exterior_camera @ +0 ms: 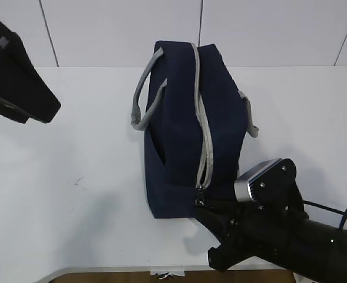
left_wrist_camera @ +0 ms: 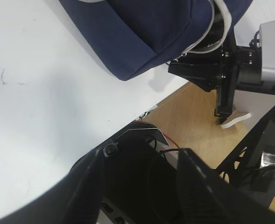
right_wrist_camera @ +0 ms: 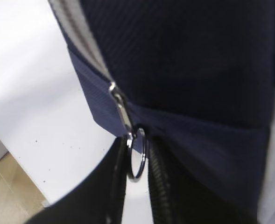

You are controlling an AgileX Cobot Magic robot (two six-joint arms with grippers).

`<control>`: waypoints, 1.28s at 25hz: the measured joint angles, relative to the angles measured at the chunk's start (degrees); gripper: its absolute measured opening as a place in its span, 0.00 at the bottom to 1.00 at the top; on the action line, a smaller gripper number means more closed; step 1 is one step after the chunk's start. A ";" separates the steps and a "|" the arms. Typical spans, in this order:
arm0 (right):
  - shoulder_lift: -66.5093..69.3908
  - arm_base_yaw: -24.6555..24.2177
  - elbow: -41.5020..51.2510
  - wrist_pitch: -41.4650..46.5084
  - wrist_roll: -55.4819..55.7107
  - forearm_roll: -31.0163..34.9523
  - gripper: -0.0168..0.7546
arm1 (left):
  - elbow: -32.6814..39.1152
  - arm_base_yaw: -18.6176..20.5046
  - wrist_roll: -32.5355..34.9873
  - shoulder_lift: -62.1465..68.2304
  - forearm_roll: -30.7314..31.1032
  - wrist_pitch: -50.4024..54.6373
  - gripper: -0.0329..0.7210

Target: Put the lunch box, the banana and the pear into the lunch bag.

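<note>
Pinching the metal ring zip pull (right_wrist_camera: 136, 158) between narrowed fingers, the right claw (right_wrist_camera: 137, 186) sits at the near end of the navy-blue fabric lunch bag (exterior_camera: 185, 130) on the white table (exterior_camera: 73, 194). The thin ring could slip free if tugged at an angle.

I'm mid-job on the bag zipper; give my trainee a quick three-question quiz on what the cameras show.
1. True or false: the lunch bag lies with its grey zipper facing up.
2. What sits between the right hand's fingers? A) a handle B) the ring zip pull C) the banana
3. Fill in: the left hand hangs near the table edge, holding ____.

Key: 1 true. 2 B. 3 nothing.
</note>
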 joint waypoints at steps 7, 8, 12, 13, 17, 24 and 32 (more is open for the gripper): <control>0.00 0.00 0.00 2.55 0.00 0.00 0.16 | 0.00 0.00 0.00 0.00 0.00 0.00 0.55; 0.00 0.00 0.00 2.55 0.00 0.00 0.16 | 0.00 0.00 0.00 0.00 0.00 0.00 0.55; 0.00 0.00 0.00 2.55 0.09 0.00 0.16 | 0.00 0.00 0.00 0.00 -0.10 0.00 0.55; 0.00 0.00 0.00 2.29 0.09 0.00 0.16 | 0.00 0.00 0.00 0.00 -0.10 0.00 0.55; 0.00 0.00 0.00 1.50 0.09 0.00 0.16 | 0.00 0.00 0.00 0.00 -0.10 0.00 0.55; 0.00 0.00 0.00 1.60 0.09 0.29 0.16 | 0.00 0.00 0.00 0.00 -0.10 0.00 0.55; 0.00 0.00 0.14 1.60 0.09 0.34 0.02 | 0.00 0.00 0.00 0.00 -0.20 0.00 0.55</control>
